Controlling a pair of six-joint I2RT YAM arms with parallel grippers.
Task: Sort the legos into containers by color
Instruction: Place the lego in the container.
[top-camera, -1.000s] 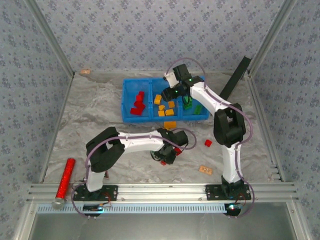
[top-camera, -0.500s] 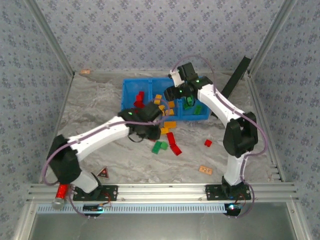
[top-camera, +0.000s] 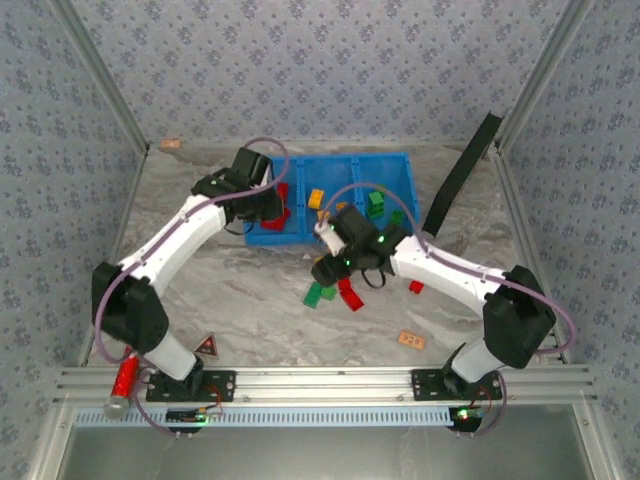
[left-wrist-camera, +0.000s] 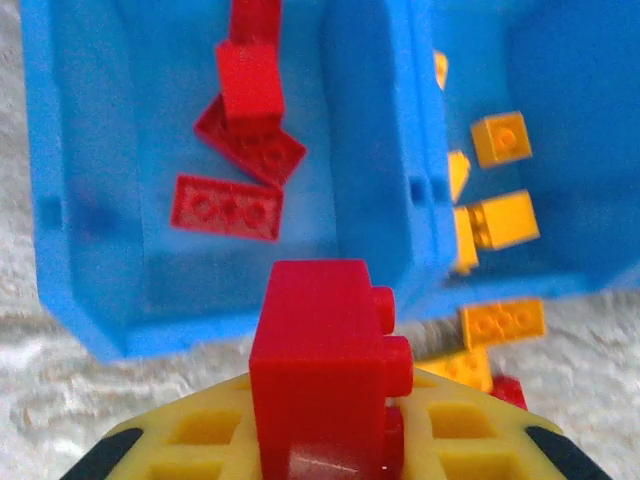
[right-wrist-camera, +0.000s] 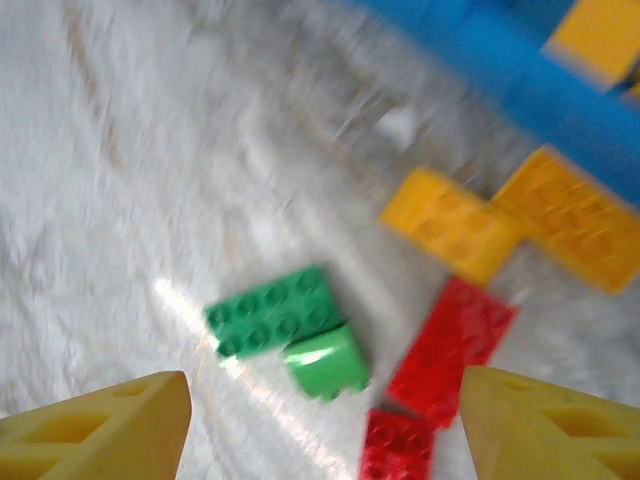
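Left gripper (left-wrist-camera: 325, 440) pinches a red brick (left-wrist-camera: 320, 370) above the near wall of the blue tray (left-wrist-camera: 365, 150), left compartment. Right gripper (right-wrist-camera: 322, 380) gapes wide over green bricks (right-wrist-camera: 270, 312) on the table (top-camera: 200, 290) — yellow bricks (right-wrist-camera: 455, 225) crowd the right. A black strip (top-camera: 460, 175) leans at the far right.

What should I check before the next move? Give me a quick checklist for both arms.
1. Left gripper shut on red brick: ok.
2. Compartment ahead holds red only: ok.
3. Held brick past the tray near wall: cannot tell.
4. Right gripper open: ok.
5. Green bricks below it: ok.
6. Green target apart from neighbours: not ok. The two greens lie together, with a red plate close beside.
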